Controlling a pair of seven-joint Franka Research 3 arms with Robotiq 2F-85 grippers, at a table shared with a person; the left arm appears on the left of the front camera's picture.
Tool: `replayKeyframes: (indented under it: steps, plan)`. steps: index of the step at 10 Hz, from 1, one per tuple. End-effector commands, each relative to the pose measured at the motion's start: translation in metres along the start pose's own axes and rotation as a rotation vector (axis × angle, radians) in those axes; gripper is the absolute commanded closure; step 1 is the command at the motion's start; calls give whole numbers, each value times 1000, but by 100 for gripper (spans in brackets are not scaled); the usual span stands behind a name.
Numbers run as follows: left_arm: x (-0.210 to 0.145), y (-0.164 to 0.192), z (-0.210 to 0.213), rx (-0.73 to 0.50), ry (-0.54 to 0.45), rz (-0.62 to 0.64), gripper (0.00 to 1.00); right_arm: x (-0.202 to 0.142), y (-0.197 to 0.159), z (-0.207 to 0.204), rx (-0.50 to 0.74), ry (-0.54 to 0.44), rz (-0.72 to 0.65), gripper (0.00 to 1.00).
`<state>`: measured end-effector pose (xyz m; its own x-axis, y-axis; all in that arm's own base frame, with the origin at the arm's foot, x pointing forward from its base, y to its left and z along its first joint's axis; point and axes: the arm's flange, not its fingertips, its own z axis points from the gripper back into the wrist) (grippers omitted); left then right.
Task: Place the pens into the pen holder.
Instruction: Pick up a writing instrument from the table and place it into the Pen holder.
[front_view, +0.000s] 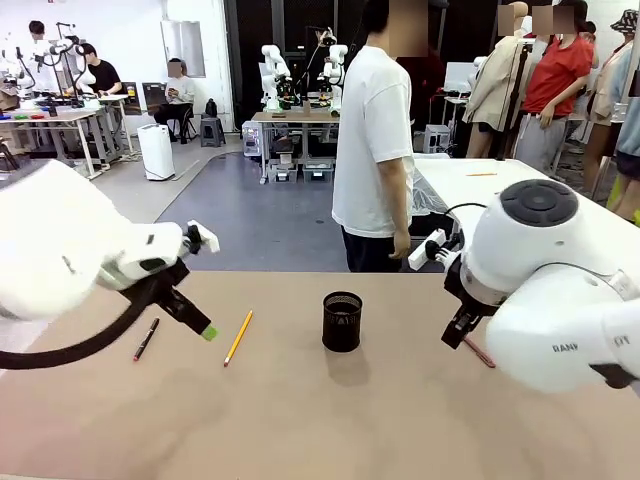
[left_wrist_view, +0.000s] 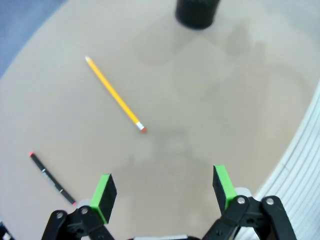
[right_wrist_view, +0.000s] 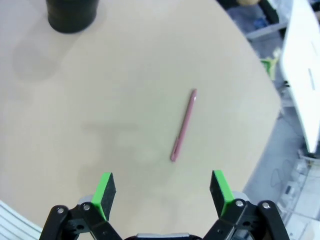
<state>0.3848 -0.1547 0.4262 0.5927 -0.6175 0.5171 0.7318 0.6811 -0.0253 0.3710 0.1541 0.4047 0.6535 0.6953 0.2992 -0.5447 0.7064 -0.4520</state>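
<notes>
Open table (front_view: 400, 420) surrounds pen holder (front_view: 342, 322); pens (front_view: 238, 338) lie well apart.

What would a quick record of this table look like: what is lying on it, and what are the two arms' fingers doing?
Holder: small black wire-mesh cylindrical cup, upright mid-table, no pen sticking out
Left of cup: yellow wooden pencil and thin black pen with red tip, lying flat, apart
Right of cup: slim dark reddish pen, lying flat
Left fingers: open, empty, above the table near the pencil
Right fingers: open, empty, above the reddish pen
Pens left to place: three
</notes>
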Motion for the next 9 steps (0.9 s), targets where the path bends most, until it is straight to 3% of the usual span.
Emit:
replayKeyframes:
  steps: [1,2,3,4,9]
  plan:
    - [-4,33,22,-75,-10,3,0,10,26,8,-46,55,-22,0]
    - [-4,36,24,-59,-14,4,0,12,32,11,-26,73,-41,0]
    - [-3,36,22,4,34,-17,0,2,13,9,-25,25,1,0]
    - [-1,24,30,-61,-22,3,0,2,13,9,-25,25,1,0]
    - [-1,24,30,-61,-22,3,0,2,13,9,-25,25,1,0]
